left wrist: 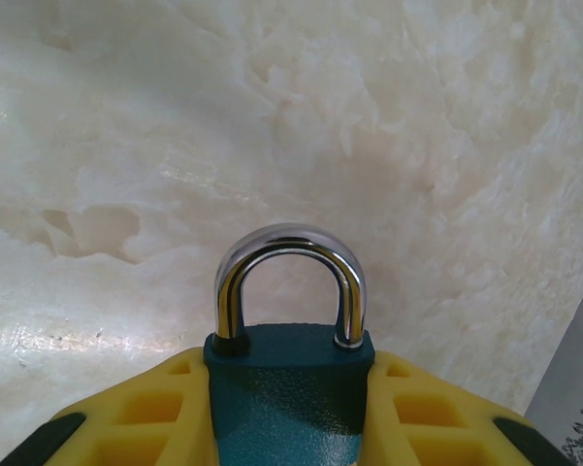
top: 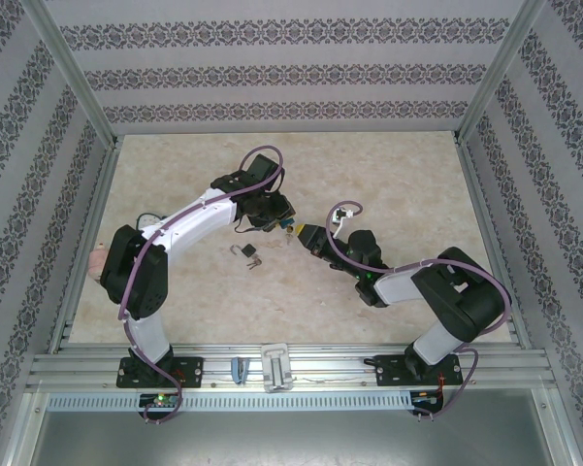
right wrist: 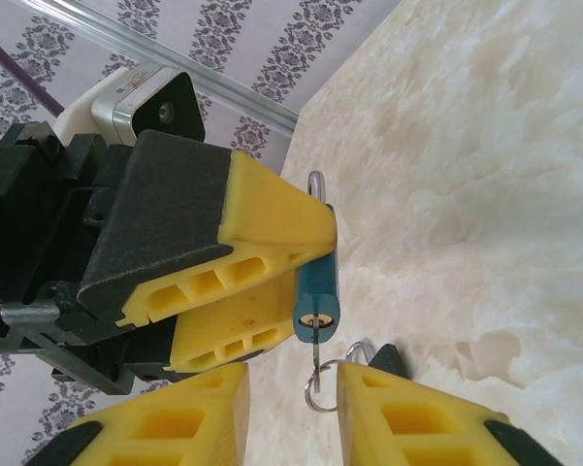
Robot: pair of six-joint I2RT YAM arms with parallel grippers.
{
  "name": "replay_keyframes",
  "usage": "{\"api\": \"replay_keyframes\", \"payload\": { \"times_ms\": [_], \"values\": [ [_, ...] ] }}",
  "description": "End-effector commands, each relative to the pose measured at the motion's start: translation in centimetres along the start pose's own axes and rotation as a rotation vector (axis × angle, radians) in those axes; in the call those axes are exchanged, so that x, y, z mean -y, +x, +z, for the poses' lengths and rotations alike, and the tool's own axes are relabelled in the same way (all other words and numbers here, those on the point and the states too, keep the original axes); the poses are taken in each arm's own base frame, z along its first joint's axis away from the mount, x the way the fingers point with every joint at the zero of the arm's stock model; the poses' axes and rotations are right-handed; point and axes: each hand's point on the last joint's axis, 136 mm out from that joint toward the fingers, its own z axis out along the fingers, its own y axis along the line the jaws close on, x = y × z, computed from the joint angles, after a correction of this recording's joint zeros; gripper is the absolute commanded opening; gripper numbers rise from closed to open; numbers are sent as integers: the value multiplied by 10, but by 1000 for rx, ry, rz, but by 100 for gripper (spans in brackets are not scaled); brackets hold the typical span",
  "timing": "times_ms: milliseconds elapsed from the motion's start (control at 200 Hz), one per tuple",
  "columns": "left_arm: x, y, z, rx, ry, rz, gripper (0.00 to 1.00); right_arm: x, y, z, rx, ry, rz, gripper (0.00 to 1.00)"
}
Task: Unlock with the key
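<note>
A: Left gripper [left wrist: 289, 374], what is it doing?
B: It is clamping the padlock [left wrist: 289, 413], one yellow finger [left wrist: 165, 408] pressing on each side of the teal body. So it is closed narrow around that body.

A: Where is the padlock sitting?
B: It is hanging in the air over the table [top: 388, 184], near the middle, between the two arms. The left wrist view is looking along it toward the shackle [left wrist: 289, 238].

A: Shackle state?
B: Both chrome legs are sitting down in the body, so it is looking closed.

A: Key?
B: The key [right wrist: 316, 342] is sticking out of the keyhole at the body's end. Its ring [right wrist: 319, 393] is dangling below it.

A: Right gripper [right wrist: 293, 413]?
B: It is hovering just beside the keyhole end, jaws standing moderately apart. The ring is hanging in the gap between its fingers [right wrist: 204, 422], and neither pad is pinching it. It is holding nothing.

A: Anything else on the table?
B: A spare lock [top: 248, 254] is lying flat, near the left gripper and apart from both. Something dark is peeking out behind one right finger in the right wrist view, and the annotator cannot tell what it is.
</note>
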Motion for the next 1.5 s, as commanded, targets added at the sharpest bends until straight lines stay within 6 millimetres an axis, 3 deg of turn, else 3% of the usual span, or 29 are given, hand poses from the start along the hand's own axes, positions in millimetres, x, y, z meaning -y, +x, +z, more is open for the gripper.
{"api": "replay_keyframes", "payload": {
  "times_ms": [0, 265, 480, 744, 959, 1099, 1494],
  "values": [
    [19, 7, -18, 4, 73, 33, 26, -11, 4, 6, -22, -46, -10, 32],
    [24, 9, -19, 3, 85, 35, 26, -6, 4, 14, -22, -41, 10, 28],
    [27, 11, -20, -4, 95, 35, 26, -9, 2, 18, -21, -53, 10, 9],
    [40, 20, -20, -34, 160, 43, 24, -11, -11, 25, 14, -72, 34, 0],
    [58, 22, -29, -29, 324, 71, 23, -18, -23, 26, 33, -152, 117, 0],
    [78, 17, -46, -11, 518, 88, 21, -34, -26, 21, 30, -192, 113, 0],
    [105, 16, -106, 27, 871, 151, 18, -67, -37, 14, 19, -280, 181, 0]
  ]
}}
